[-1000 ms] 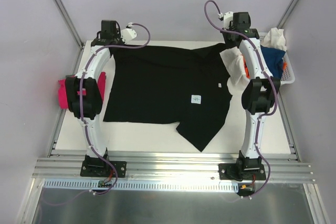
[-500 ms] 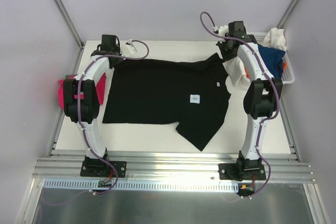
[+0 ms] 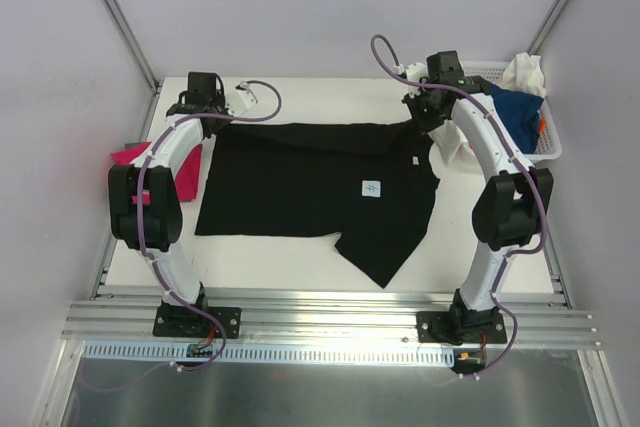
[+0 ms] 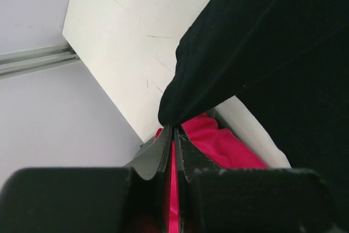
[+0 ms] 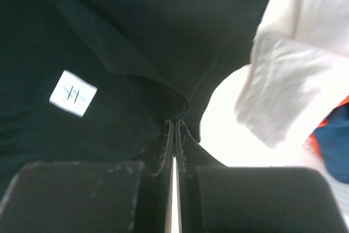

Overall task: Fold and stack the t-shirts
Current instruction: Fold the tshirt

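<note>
A large black t-shirt (image 3: 310, 187) lies spread over the white table, a small white label (image 3: 373, 188) on it. My left gripper (image 3: 212, 119) is shut on its far left corner (image 4: 174, 118), the cloth pinched at the tips. My right gripper (image 3: 422, 117) is shut on its far right corner (image 5: 177, 114). Both corners are lifted and folded toward the near side. A magenta-pink t-shirt (image 3: 185, 162) lies at the table's left edge, beneath the left fingers (image 4: 218, 145). White (image 3: 448, 142), blue (image 3: 520, 112) and orange cloth spill from the basket at the right.
A white lattice basket (image 3: 545, 142) stands at the far right corner. A white tee (image 5: 283, 85) hangs out of it beside the right gripper. Metal frame rails (image 3: 110, 7) border the table on both sides.
Both grippers have moved toward the near side with the shirt's far corners, pulling the far edge over the shirt. The black shape has become shorter front to back.
</note>
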You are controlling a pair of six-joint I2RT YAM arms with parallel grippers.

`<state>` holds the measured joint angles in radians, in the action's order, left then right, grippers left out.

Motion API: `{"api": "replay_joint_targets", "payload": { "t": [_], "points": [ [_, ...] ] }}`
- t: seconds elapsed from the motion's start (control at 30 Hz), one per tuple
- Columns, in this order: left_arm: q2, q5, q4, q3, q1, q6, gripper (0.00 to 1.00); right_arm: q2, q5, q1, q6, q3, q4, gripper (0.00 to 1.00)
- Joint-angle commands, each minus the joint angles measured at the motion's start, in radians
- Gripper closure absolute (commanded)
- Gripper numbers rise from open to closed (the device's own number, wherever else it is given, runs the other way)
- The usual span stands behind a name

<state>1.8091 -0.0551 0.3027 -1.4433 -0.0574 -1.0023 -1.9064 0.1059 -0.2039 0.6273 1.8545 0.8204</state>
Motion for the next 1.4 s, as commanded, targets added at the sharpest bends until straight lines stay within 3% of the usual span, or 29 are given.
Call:
{"api": "replay_joint_targets", "payload": {
  "t": [0.0, 0.17, 0.5, 0.9, 0.93, 0.97, 1.03, 1.07, 1.17, 1.3, 1.37],
  "points": [
    [-0.047, 0.031, -0.01, 0.018, 0.002, 0.025, 1.0, 0.064, 0.018, -0.017, 0.003, -0.063, 0.014, 0.99],
    [-0.037, 0.028, -0.011, 0.027, -0.007, 0.042, 1.0, 0.009, 0.014, -0.02, 0.031, -0.11, 0.006, 0.99],
    [-0.054, 0.0, -0.008, 0.147, -0.022, 0.024, 1.0, -0.129, -0.005, 0.008, 0.08, -0.029, 0.04, 0.99],
    [-0.024, -0.058, -0.008, 0.196, -0.016, 0.041, 1.0, -0.123, -0.028, 0.012, 0.094, -0.089, 0.026, 0.99],
    [-0.018, -0.066, -0.008, 0.193, -0.016, 0.051, 0.71, -0.122, -0.035, 0.012, 0.097, -0.093, 0.028, 0.99],
    [-0.007, -0.081, -0.008, 0.184, -0.016, 0.06, 0.53, -0.118, -0.06, 0.006, 0.103, -0.095, 0.036, 0.87],
    [-0.01, -0.101, -0.008, 0.175, -0.012, 0.099, 0.07, -0.1, -0.077, 0.003, 0.12, -0.107, 0.028, 0.69],
    [-0.017, -0.106, -0.008, 0.164, -0.012, 0.112, 0.01, -0.086, -0.099, 0.0, 0.118, -0.11, 0.019, 0.43],
    [-0.045, -0.107, -0.004, 0.118, -0.016, 0.181, 0.01, -0.028, -0.162, -0.017, 0.121, -0.103, -0.013, 0.25],
    [-0.068, -0.092, 0.056, 0.009, -0.047, 0.324, 0.01, 0.055, -0.147, -0.063, 0.126, -0.118, -0.044, 0.24],
    [-0.077, -0.074, 0.113, -0.05, -0.065, 0.396, 0.01, 0.058, -0.114, -0.107, 0.124, -0.109, -0.035, 0.28]
  ]
}}
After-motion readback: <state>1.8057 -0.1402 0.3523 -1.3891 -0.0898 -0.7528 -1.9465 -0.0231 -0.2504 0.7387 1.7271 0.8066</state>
